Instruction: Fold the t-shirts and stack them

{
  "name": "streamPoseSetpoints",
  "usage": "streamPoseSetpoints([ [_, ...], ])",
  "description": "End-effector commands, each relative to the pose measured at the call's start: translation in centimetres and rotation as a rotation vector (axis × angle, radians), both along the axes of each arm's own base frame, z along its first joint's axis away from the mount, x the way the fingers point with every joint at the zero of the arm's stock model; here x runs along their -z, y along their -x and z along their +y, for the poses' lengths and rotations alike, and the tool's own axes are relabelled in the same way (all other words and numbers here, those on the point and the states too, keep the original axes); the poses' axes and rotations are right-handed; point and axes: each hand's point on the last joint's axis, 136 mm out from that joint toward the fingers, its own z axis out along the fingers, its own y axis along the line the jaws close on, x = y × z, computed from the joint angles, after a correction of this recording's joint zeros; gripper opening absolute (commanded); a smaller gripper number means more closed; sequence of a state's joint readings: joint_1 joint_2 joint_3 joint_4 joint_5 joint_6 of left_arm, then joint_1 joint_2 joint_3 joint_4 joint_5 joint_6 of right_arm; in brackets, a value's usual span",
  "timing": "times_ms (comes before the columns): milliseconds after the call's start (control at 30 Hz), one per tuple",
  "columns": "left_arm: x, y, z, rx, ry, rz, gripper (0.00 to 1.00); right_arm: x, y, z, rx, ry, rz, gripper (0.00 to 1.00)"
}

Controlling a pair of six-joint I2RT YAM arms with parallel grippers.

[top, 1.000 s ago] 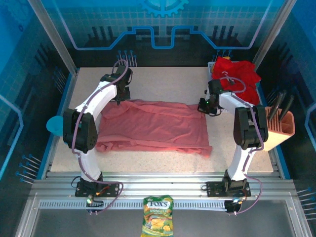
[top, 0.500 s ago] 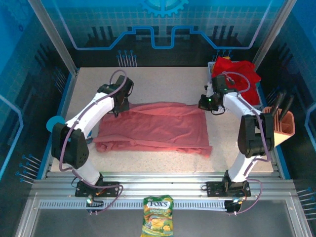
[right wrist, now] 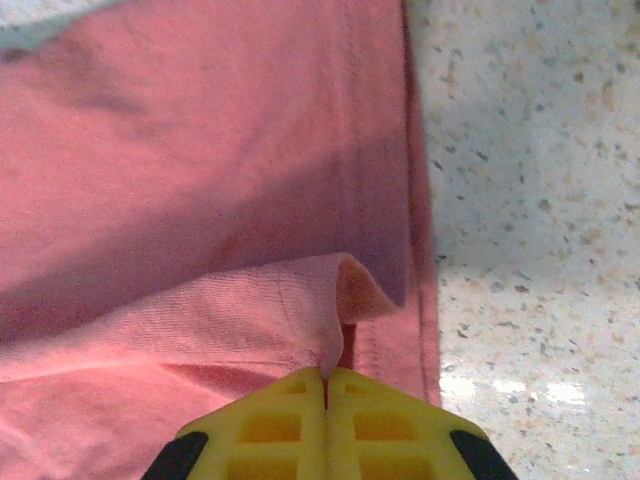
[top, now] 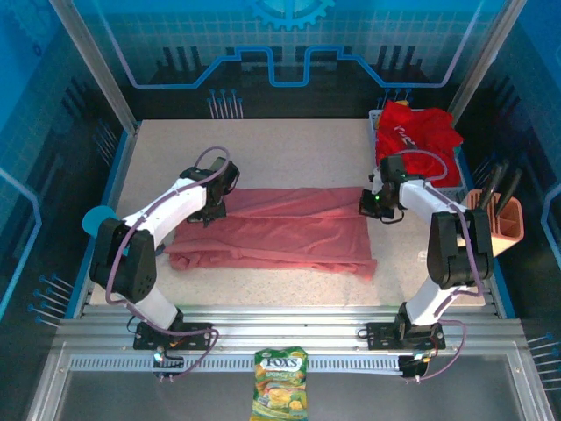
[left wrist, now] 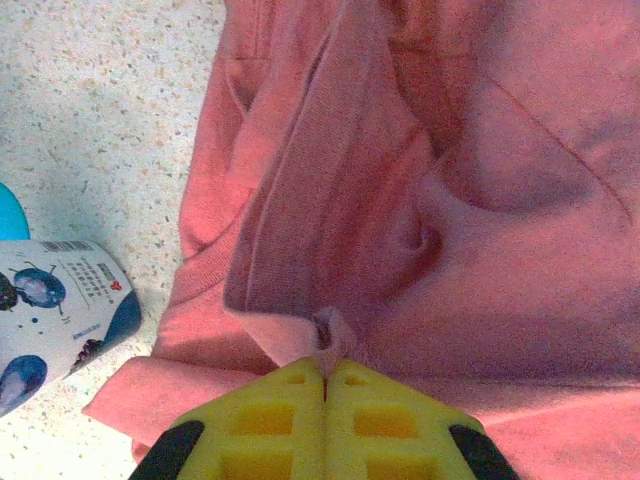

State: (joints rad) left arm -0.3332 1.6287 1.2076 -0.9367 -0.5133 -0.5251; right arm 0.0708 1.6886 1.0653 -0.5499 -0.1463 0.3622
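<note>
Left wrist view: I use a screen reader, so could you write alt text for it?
Yellow fingers, pressed shut, pinch a fold of the salmon-pink t-shirt rumpled on the speckled table. A blue-and-white printed packet lies at lower left beside it.

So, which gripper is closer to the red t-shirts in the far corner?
Right. The right gripper pinches the pink t-shirt at its right end, close to the red t-shirts; the left gripper pinches the left end, farther away.

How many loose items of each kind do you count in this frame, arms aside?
Pink shirt: 1
Red shirt heap: 1, shirts within uncountable
Orange holder: 1
Snack bag: 1
Printed packet: 1
Blue disc: 1
Total: 6
</note>
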Motion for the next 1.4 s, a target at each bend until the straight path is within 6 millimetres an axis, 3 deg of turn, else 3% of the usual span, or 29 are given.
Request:
streamPoseSetpoints([
  [0, 0.1, 0.3, 1.4, -0.018, -0.069, 0.01, 0.0, 0.9, 0.4, -1.9, 0.068, 0.038, 0.006, 0.0],
  [267, 1.3, 0.6, 0.6, -0.012, -0.026, 0.043, 0.0, 1.6, 0.9, -1.8, 0.08, 0.007, 0.021, 0.0],
  [433, 2.2, 1.2, -0.2, -0.007, -0.004, 0.06, 0.02, 1.3, 1.6, -1.4, 0.074, -0.007, 0.023, 0.35],
  [500, 2.7, 1.8, -0.7, 0.001, 0.005, 0.085, 0.11, 1.0, 2.0, -1.6, 0.079, 0.015, 0.018, 0.52],
  [533, 2.9, 2.1, -1.1, 0.007, 0.013, 0.09, 0.17, 0.9, 2.1, -1.7, 0.083, 0.02, 0.013, 0.55],
  [567, 3.1, 2.4, -1.4, 0.01, 0.024, 0.096, 0.26, 0.7, 2.2, -1.8, 0.086, 0.023, 0.007, 0.58],
  [600, 3.4, 2.8, -1.8, 0.01, 0.04, 0.104, 0.43, 0.4, 2.1, -1.8, 0.09, 0.024, -0.001, 0.6],
  [667, 3.1, 3.2, -2.3, 0.019, 0.06, 0.106, 0.57, -0.5, 1.9, -1.6, 0.089, 0.018, -0.023, 0.66],
  [800, 0.3, 2.3, -2.8, 0.052, 0.098, 0.06, 0.86, -2.9, 0.9, -0.4, 0.049, 0.017, -0.085, 0.73],
  [833, -0.5, 1.8, -2.8, 0.061, 0.113, 0.046, 0.89, -3.4, 0.6, 0.1, 0.031, 0.021, -0.093, 0.77],
  [900, -1.4, 0.6, -2.7, 0.06, 0.176, 0.038, 0.89, -4.0, 0.1, 0.9, -0.005, 0.032, -0.107, 0.79],
  [1067, -3.1, -3.7, 0.6, 0.03, 0.173, -0.03, 0.78, -3.9, -1.4, 1.1, -0.013, 0.057, -0.134, 0.89],
  [1200, -2.0, -7.2, 3.5, -0.03, 0.193, -0.039, 0.73, -2.8, -3.5, 0.4, -0.031, 0.103, -0.127, 0.95],
  [1367, 0.3, -10.5, 6.6, -0.131, 0.223, -0.045, 0.7, -1.9, -6.0, -0.5, -0.01, 0.136, -0.111, 0.93],
])
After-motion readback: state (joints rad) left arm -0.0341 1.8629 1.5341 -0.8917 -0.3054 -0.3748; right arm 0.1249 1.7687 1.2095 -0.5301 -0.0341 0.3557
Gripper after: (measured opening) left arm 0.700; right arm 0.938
